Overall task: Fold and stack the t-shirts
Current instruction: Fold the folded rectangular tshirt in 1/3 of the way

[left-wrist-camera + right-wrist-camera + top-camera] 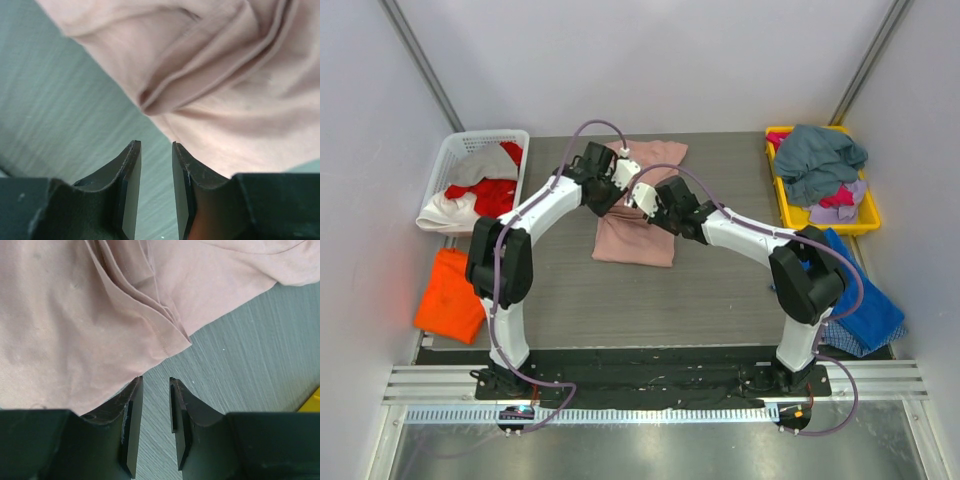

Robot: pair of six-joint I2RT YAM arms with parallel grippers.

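Parted jaws, pink t-shirt [635,240], basket [470,137], bin [840,227]

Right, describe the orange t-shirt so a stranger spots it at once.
Find the white plastic laundry basket in the grey table's far left corner. Just nearer than it, at the left edge, lies the bright orange fabric t-shirt. It lies flat and alone, unlike the red and white clothes heaped in the basket.
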